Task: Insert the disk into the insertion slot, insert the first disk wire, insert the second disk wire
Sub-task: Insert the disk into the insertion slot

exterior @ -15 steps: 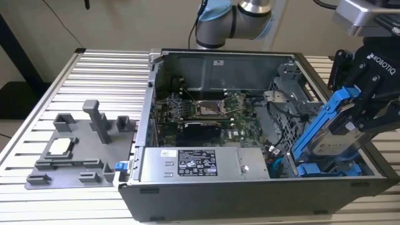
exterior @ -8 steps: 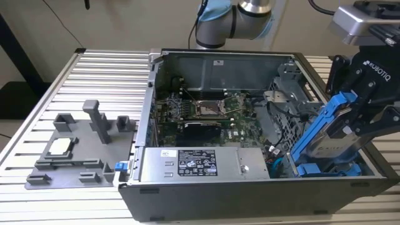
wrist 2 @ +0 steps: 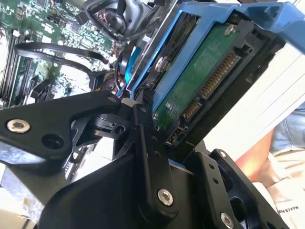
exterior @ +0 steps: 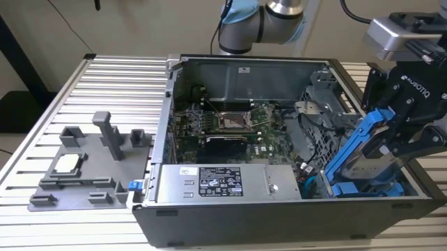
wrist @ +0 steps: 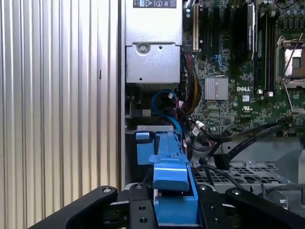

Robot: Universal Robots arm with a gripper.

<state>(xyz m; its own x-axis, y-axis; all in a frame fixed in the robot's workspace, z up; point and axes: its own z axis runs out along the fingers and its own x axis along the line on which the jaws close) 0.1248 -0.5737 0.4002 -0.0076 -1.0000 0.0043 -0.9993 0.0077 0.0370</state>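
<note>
My gripper [exterior: 409, 138] is shut on the disk [exterior: 363, 151], a silver drive in a bright blue carrier. It holds the disk tilted steeply over the front right corner of the open computer case [exterior: 231, 219]. The disk's lower end dips toward the grey drive cage with the insertion slot [exterior: 317, 112], just above another blue-framed drive [exterior: 367, 189]. In the second wrist view the disk's green circuit board and connectors [wrist 2: 205, 71] face the camera, with a black finger [wrist 2: 143, 124] against the blue frame. In the first wrist view the blue carrier [wrist: 169, 176] sits between both fingers. A blue wire [wrist: 167, 98] and black wires [wrist: 248, 138] lie loose by the cage.
The motherboard [exterior: 223, 120] and power supply [exterior: 223, 183] fill the case. A grey fixture plate [exterior: 84, 167] stands on the ribbed table at the exterior view's left. Part of a person [wrist 2: 281, 143] shows beyond the case in the second wrist view.
</note>
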